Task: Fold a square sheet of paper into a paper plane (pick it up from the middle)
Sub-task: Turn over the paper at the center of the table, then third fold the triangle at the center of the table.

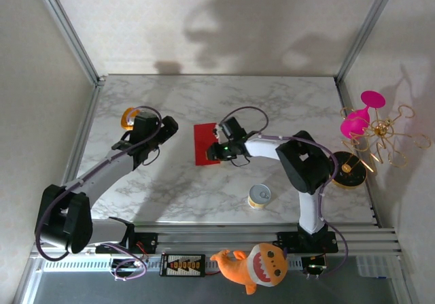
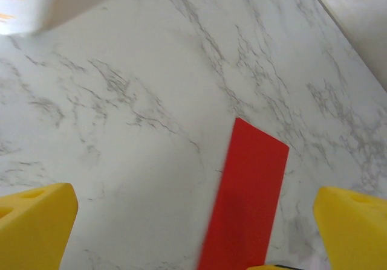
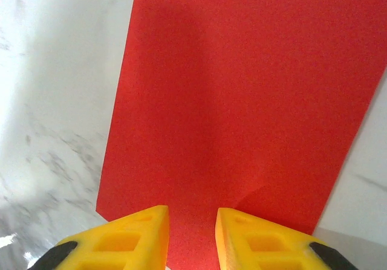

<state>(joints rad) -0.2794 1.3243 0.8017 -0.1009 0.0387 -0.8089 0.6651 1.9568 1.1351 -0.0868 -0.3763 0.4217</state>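
Top external view: the square sheet of paper [image 1: 205, 143] is seen flat at mid-table, unfolded; all folding is judged left. At its 3 o'clock edge the right gripper [image 3: 192, 221] is narrowed over it, though a pinch cannot be told. At 9 o'clock, the left gripper [image 2: 195, 221] is held wide open, empty.

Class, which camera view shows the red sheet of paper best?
The right wrist view: the red sheet of paper is large and sharp, a small pucker visible by the jaws. The top view shows it small, its right side under the right gripper. The left wrist view shows a slanted strip.
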